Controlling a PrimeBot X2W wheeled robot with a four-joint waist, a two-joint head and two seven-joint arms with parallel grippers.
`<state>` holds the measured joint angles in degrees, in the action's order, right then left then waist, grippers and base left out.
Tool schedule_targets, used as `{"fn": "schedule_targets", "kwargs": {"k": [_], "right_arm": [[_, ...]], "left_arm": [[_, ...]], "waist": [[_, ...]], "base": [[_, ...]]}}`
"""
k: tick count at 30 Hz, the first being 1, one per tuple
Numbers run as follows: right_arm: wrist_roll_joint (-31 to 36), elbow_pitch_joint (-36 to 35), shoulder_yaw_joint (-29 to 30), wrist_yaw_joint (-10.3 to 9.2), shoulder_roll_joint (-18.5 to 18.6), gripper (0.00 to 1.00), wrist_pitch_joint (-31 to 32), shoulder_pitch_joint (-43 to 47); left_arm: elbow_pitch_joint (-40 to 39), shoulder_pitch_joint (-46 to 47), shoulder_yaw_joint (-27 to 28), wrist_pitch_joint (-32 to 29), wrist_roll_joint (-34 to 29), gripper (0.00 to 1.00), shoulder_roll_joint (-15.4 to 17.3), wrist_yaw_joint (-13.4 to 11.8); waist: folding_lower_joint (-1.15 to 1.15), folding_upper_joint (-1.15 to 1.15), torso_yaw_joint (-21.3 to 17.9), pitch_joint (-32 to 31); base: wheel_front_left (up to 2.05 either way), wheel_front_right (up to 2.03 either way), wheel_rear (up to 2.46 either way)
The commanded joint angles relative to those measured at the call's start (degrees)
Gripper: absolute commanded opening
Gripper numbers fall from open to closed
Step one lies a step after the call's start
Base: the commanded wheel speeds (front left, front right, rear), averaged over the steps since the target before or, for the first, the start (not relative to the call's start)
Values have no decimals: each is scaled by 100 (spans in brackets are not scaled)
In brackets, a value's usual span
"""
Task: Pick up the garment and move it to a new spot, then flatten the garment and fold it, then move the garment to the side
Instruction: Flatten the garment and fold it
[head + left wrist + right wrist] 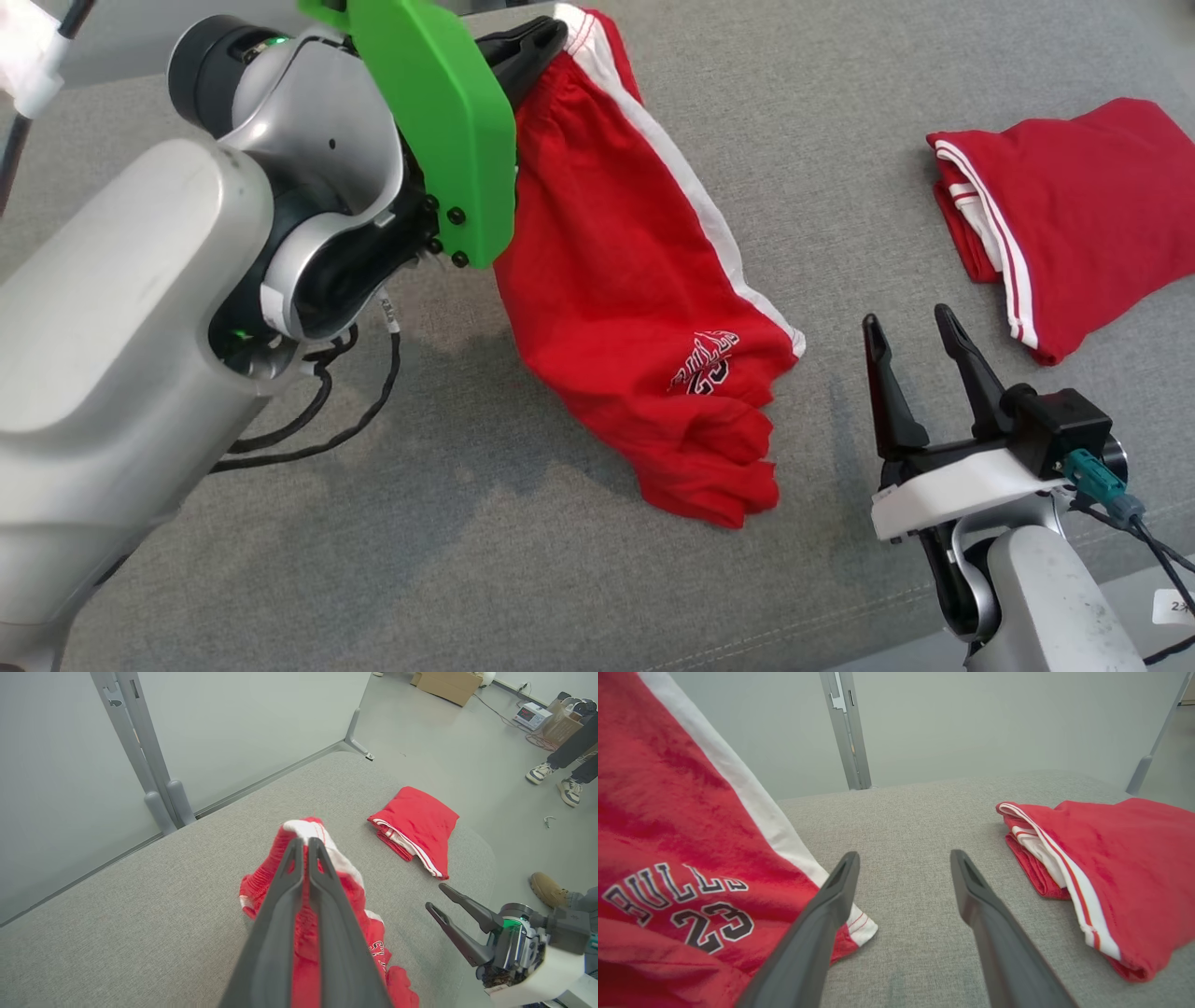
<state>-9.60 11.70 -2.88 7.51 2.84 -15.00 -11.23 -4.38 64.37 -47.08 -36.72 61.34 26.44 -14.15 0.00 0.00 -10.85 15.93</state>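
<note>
- Pickup is under way. The left hand (551,33) is clamped shut on the waistband of the shorts (616,280) and holds that end up. The leg end rests crumpled on the desk (840,121).
- The right hand (908,319) is wide open and empty, just beside the shorts' hem.
- Left to do, by my judgement: set the shorts down at a new spot, flatten, fold and move them aside.
- Room: bare desk lies between the shorts and the folded garment (1074,205) on the right, and more lies nearer the robot.
- Edges: a wall panel (56,788) backs the desk. The right edge comes soon after the folded garment, and a person's shoe (546,889) stands on the floor beyond it.
</note>
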Motion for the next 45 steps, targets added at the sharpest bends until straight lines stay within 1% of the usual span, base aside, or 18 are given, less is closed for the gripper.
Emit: {"fn": "schedule_targets", "kwargs": {"k": [1, 3, 7, 10, 12, 15, 19, 23, 26, 28, 32, 36, 39, 41, 42, 43, 44, 45], "right_arm": [[-37, -31, 14, -3, 12, 100, -24, -83], [-71, -55, 4, -3, 12, 100, -24, -91], [-67, -68, 65, -3, 13, 100, -24, -70], [-15, -57, 142, -3, 13, 100, -24, -52], [45, -54, 182, -4, 11, 100, -24, -16], [151, -44, 221, -3, 12, 100, -24, 10], [339, -65, 341, -4, 15, 100, -24, 59], [504, -57, 380, -4, 102, 100, -24, 110], [549, -38, 367, -4, 183, 100, -24, 151], [535, -29, 369, -4, 251, 100, -24, 168], [536, 11, 340, -4, 340, 100, -24, 231], [524, 57, 320, -4, 423, 100, -24, 294], [514, 78, 290, -4, 449, 100, -24, 300], [491, 91, 270, -4, 481, 100, -24, 305], [474, 95, 256, -4, 501, 100, -24, 322], [467, 95, 251, -3, 514, 100, -24, 329], [462, 94, 247, -4, 530, 100, -24, 334], [453, 93, 245, -3, 546, 100, -24, 342]], "left_arm": [[-11, 9, -26, -1, -61, 0, 104, -41], [-34, -226, -40, -11, -42, 0, 246, -91], [-153, -686, 79, 162, -105, 0, 826, -197], [-129, -1335, 337, 480, 138, 0, 1206, -318], [-90, -1794, 527, 775, 302, 0, 1371, -381], [-50, -2495, 736, 1314, 529, 0, 1451, -350], [-29, -3467, 1025, 2088, 954, 0, 1243, -262], [108, -4172, 1220, 2714, 1293, 0, 920, -89], [238, -4523, 1200, 3094, 1259, 0, 695, 55], [302, -4752, 1149, 3318, 1322, 0, 462, 144], [513, -5075, 1075, 3574, 1484, 0, 107, 311], [879, -5203, 951, 3752, 1454, 0, -172, 426], [1055, -5203, 915, 3821, 1417, 0, -262, 479], [1162, -5207, 911, 3890, 1454, 0, -365, 562], [1240, -5164, 885, 3927, 1403, 11, -388, 636], [1284, -5144, 895, 3963, 1400, 30, -418, 656], [1319, -5107, 900, 4001, 1353, 61, -421, 681], [1342, -5058, 881, 4039, 1291, 100, -410, 715]], "waist": [[0, 0, 24, 50], [0, 0, 29, 97], [0, 0, 68, 210], [0, 0, 137, 250], [0, 0, 217, 277], [0, 0, 362, 268], [0, 0, 612, 198], [0, 0, 907, 118], [0, 0, 1100, 42], [0, 0, 1214, -15], [0, 0, 1429, -108], [0, 0, 1557, -192], [0, 0, 1595, -238], [0, 0, 1616, -268], [0, 0, 1628, -282], [0, 0, 1633, -284], [0, 0, 1634, -286], [0, 0, 1633, -290]], "base": [[0, 0, 0], [0, 0, 0], [0, 0, 0], [0, 0, 0], [0, 0, 0], [0, 0, 0], [0, 0, 0], [0, 0, 0], [0, 0, 0], [0, 0, 0], [0, 0, 0], [0, 0, 0], [0, 0, 0], [0, 0, 0], [0, 0, 0], [0, 0, 0], [0, 0, 0], [0, 0, 0]]}}
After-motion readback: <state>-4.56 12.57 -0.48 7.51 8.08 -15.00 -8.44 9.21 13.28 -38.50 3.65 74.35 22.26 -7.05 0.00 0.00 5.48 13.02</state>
